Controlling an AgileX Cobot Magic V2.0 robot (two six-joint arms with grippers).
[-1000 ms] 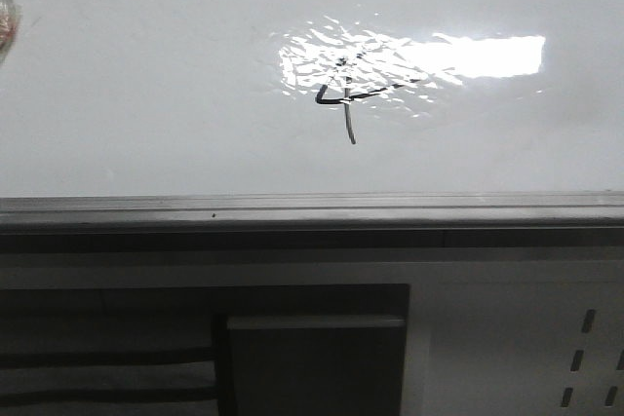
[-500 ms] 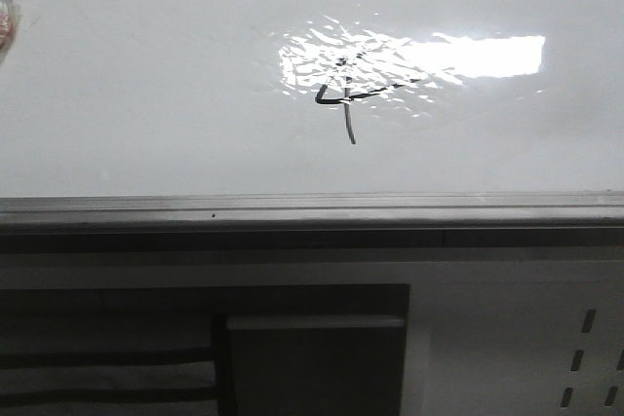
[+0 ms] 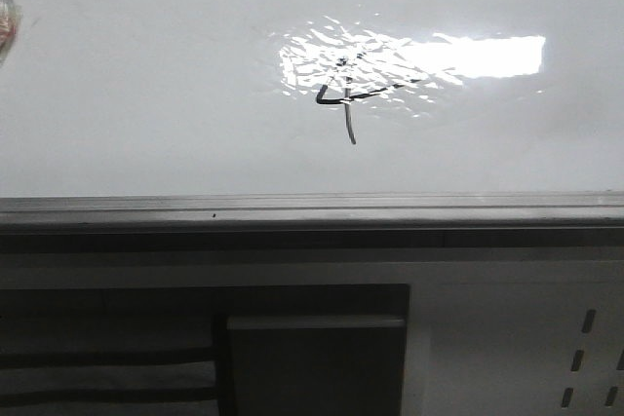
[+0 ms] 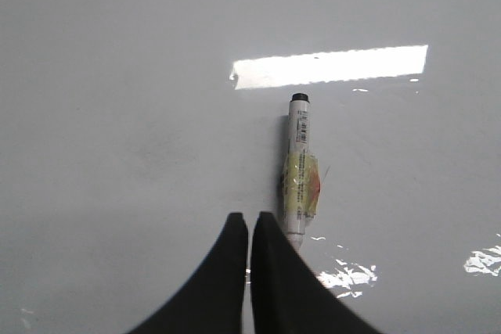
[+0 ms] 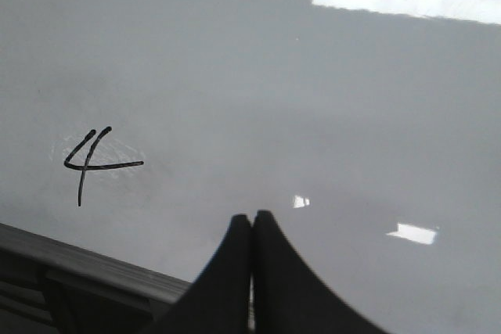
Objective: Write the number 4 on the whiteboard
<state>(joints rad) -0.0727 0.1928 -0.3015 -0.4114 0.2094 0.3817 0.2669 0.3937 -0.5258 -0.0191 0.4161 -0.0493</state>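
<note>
Both my grippers clenched, empty: left gripper (image 4: 250, 223) w/ marker (image 4: 299, 168) lying just beside on whiteboard (image 3: 146, 94); right gripper (image 5: 251, 220) apart from number 4 (image 5: 92, 160).

Whiteboard (image 3: 146, 94) surface with marker (image 4: 300, 166) and drawn figure

The number 4 (image 3: 343, 94) sits near the board's middle, under a glare patch; the marker lies flat on it, toward the far left corner.

Upper strokes of the number 4 (image 3: 343, 96) lost in whiteboard (image 3: 146, 94) glare, front view.
</note>
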